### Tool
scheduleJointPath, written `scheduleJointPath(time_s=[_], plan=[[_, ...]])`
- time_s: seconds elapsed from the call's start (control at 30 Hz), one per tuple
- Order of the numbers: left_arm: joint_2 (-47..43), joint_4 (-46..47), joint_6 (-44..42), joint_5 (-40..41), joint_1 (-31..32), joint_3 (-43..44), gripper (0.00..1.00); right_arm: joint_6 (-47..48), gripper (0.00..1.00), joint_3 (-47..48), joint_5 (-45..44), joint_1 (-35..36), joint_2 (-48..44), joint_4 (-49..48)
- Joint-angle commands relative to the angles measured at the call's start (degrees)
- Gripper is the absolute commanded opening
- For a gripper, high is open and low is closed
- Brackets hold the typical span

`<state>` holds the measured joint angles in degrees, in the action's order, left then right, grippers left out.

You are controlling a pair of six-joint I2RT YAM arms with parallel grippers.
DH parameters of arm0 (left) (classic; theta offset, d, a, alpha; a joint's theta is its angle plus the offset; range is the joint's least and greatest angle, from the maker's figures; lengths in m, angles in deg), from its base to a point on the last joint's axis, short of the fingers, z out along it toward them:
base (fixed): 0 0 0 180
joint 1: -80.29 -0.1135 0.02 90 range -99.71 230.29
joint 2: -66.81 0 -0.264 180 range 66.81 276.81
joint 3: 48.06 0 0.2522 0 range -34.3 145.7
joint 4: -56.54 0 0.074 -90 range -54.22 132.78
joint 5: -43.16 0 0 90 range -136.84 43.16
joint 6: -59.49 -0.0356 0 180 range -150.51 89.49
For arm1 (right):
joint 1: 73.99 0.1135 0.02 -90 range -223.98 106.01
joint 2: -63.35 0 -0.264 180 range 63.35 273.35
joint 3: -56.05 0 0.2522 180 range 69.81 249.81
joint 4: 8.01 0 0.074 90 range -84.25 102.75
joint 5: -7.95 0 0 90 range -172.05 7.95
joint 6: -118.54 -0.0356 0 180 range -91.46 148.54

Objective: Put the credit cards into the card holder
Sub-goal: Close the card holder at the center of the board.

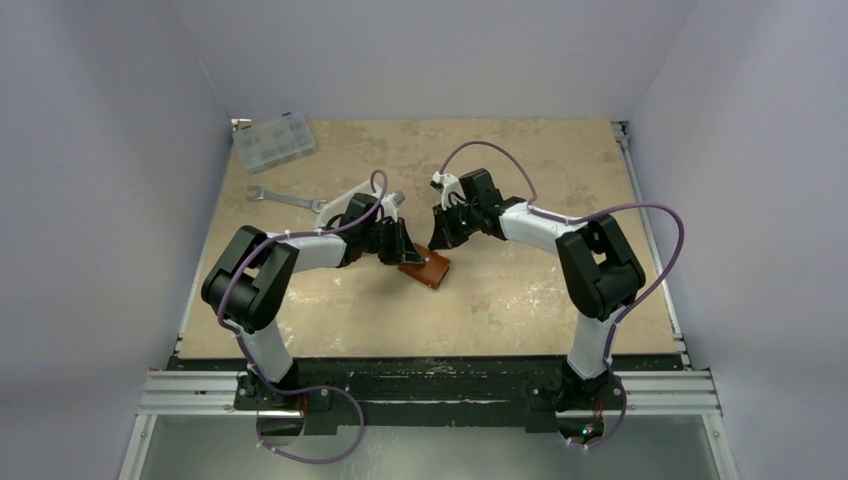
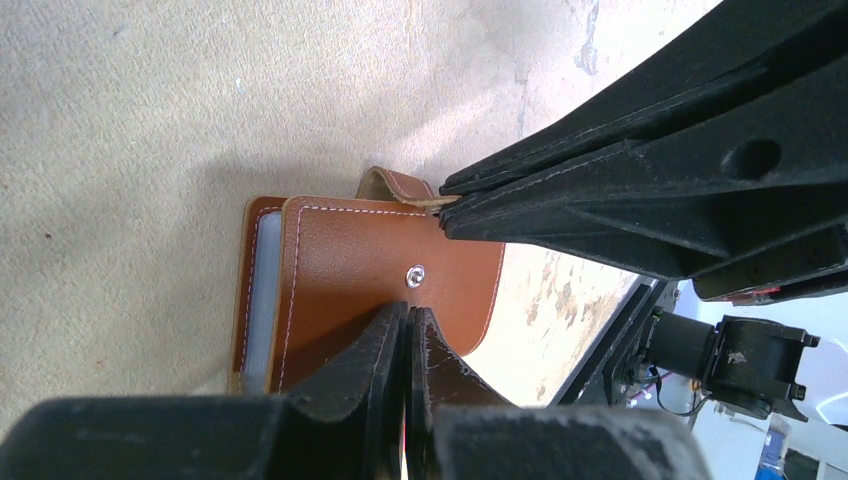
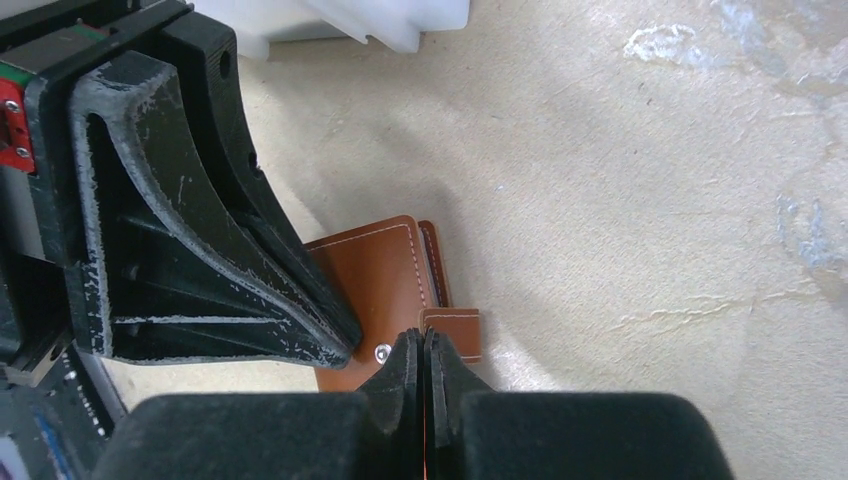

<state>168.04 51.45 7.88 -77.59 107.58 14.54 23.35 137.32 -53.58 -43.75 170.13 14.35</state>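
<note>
The brown leather card holder (image 1: 426,268) lies closed on the table between both grippers. Its snap stud (image 2: 415,275) faces up. My left gripper (image 2: 407,312) is shut, and its tips rest on the cover just below the stud. My right gripper (image 3: 421,336) is shut on the edge of the holder's strap tab (image 3: 455,332). In the left wrist view the tab (image 2: 398,185) curls up into the right fingers (image 2: 600,190). A pale bluish layer (image 2: 258,290) shows between the covers; I cannot tell if it is a card. No loose credit cards are in view.
A clear compartmented box (image 1: 273,140) stands at the far left corner. A silver wrench (image 1: 285,198) lies behind the left arm. A white object (image 3: 340,20) sits just beyond the left gripper. The table edge and rail run along the front (image 1: 430,365).
</note>
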Motion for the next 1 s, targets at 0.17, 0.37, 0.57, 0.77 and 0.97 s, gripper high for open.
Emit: scheduleJointPath(time_s=[0.17, 0.37, 0.57, 0.77, 0.97], plan=[[1.77, -5.24, -2.24, 4.7, -0.39, -1.62, 0.0, 0.56, 0.0, -1.21, 9.83, -2.39, -1.8, -2.69], [2.35, -5.24, -2.29, 4.56, -0.75, -1.23, 0.0, 2.97, 0.0, -1.69, 12.67, -2.32, -1.06, -0.39], [2.47, -5.39, -2.44, 4.86, -0.83, -1.32, 0.0, 4.16, 0.0, -0.77, 14.89, -2.21, 0.89, 1.93], [2.32, -4.67, -2.01, 4.73, -0.83, -1.87, 0.0, 2.59, 0.0, 0.68, 17.27, -1.74, 3.42, 1.66], [2.13, -3.84, -1.6, 4.6, -0.83, -2.64, 0.0, -0.54, 0.0, 0.86, 19.05, -1.36, 5.06, -0.75]])
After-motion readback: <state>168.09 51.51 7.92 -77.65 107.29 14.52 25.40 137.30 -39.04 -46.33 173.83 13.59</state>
